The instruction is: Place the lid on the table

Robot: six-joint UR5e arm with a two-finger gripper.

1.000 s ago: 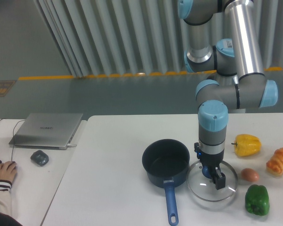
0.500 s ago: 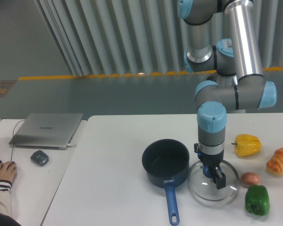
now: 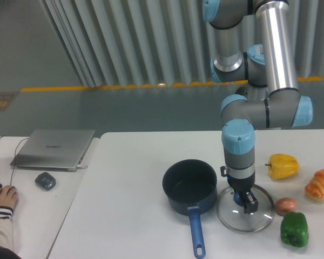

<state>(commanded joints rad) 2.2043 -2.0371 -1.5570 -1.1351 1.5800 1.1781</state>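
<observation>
The round glass lid (image 3: 259, 215) with its blue knob (image 3: 237, 198) sits low over the white table (image 3: 129, 210), just right of the dark blue pot (image 3: 190, 183). I cannot tell whether the lid's rim touches the tabletop. My gripper (image 3: 243, 200) points straight down over the lid's centre, shut on the knob, and one dark finger (image 3: 252, 205) shows in front of it. The pot stands uncovered, its long handle pointing toward the front edge.
A brown egg (image 3: 285, 205) lies against the lid's right rim, with a green pepper (image 3: 294, 229) in front of it. A yellow pepper (image 3: 283, 165) and a bread roll (image 3: 319, 184) lie further right. A laptop (image 3: 54, 148), mouse (image 3: 45, 181) and a person's hand (image 3: 2, 197) are on the left desk.
The arm's wrist has shifted slightly left while the lid edged a little to the right. The egg has slid a bit toward the front.
</observation>
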